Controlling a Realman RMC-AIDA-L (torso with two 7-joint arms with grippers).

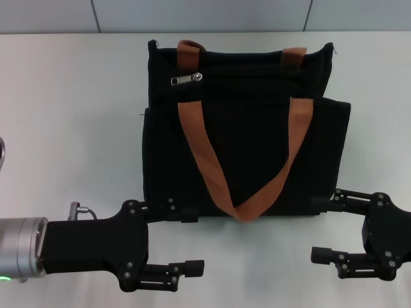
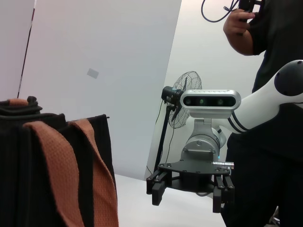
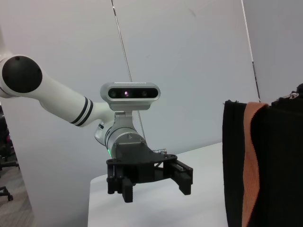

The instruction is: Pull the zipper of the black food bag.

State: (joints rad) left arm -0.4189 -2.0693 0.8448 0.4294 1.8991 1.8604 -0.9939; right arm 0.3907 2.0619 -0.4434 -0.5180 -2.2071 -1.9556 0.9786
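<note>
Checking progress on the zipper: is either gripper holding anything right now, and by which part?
Nothing is held. The left gripper and right gripper are both open at the black food bag's near edge; the zipper is untouched.

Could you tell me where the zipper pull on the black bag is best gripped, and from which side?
Grip the silver pull tab by its free flat end, probably from above with the left gripper, which is nearer. The tab lies flat near the left end of the bag top, so the track runs rightward from it.

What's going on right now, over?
Both end effectors, left and right, open, empty, near the bag's bottom edge. Zipper untouched at top left of black food bag. Nothing blocking.
</note>
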